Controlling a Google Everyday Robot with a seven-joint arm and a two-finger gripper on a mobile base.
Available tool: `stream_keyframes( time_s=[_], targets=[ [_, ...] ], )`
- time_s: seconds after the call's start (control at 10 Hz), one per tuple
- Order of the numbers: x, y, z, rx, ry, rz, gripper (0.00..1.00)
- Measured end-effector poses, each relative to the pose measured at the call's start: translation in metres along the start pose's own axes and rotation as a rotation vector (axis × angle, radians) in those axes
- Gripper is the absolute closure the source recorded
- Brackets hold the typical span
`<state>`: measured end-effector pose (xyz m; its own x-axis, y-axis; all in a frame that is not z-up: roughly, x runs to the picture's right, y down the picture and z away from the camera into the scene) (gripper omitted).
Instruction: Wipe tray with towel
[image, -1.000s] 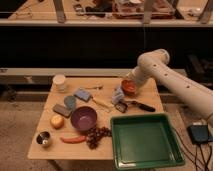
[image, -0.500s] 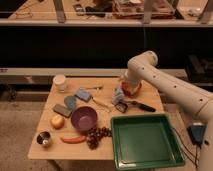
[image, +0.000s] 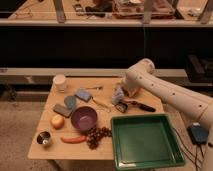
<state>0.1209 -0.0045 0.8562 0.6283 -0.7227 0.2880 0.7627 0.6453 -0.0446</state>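
Note:
The green tray (image: 145, 142) sits at the table's front right corner and holds nothing. A crumpled blue-grey towel (image: 118, 95) lies on the wooden table (image: 50, 150) just behind the tray's back left corner. My gripper (image: 123, 90) is at the end of the white arm (image: 165, 92), which reaches in from the right. It is well above the towel's right side. The wrist hides little of the towel.
A black-handled tool (image: 136, 105) lies between towel and tray. To the left are a wooden brush (image: 100, 103), blue sponge (image: 83, 94), purple bowl (image: 83, 118), grapes (image: 97, 135), an orange fruit (image: 57, 121), a metal cup (image: 44, 138) and a white cup (image: 60, 82).
The arm has lowered slightly, bringing the gripper a little closer to the towel. Nothing on the table has moved.

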Motion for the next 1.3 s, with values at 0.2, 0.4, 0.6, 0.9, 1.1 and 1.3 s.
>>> stream_keyframes(
  time_s=[0.2, 0.4, 0.6, 0.9, 1.1, 1.3],
  targets=[
    [-0.017, -0.013, 0.012, 0.04, -0.028, -0.097, 0.35],
    [-0.023, -0.011, 0.023, 0.049, -0.046, -0.141, 0.35],
    [-0.027, -0.011, 0.033, 0.038, -0.053, -0.163, 0.35],
    [-0.023, -0.011, 0.044, 0.004, -0.019, -0.168, 0.35],
    [-0.018, -0.01, 0.05, -0.008, -0.003, -0.164, 0.35],
    [-0.014, -0.012, 0.059, -0.019, 0.005, -0.166, 0.35]
  ],
)
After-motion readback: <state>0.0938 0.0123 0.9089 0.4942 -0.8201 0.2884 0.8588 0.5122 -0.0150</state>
